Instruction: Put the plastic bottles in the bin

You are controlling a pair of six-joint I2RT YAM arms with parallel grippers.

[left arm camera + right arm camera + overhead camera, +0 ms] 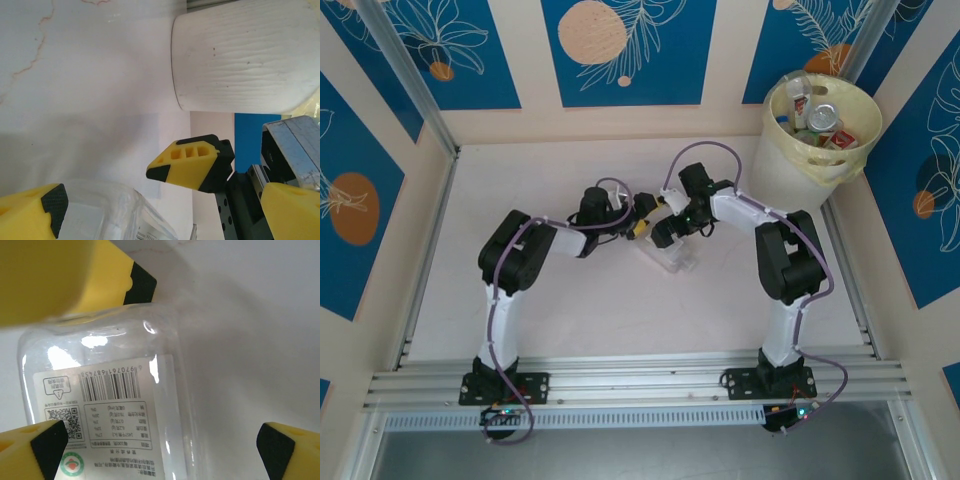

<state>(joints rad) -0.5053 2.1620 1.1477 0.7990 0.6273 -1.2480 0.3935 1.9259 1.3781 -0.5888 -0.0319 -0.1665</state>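
Where clear bottle (pixel 107 395) lies, white label (pixel 95 425), barcode (pixel 107 386), QR code (pixel 62 420)

clear bottle (pixel 100 340), white barcoded label (pixel 112 410), cream-yellow bin (pixel 785 170), blue leaf-patterned walls (pixel 460 50)

Lab test cell: aluminium rails (pixel 640 380), patterned panels (pixel 620 50) enclosing a table (pixel 580 310).

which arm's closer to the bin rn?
Right. The right arm passes close by the bin, at its near-left side; the left arm lies farther left across the table.
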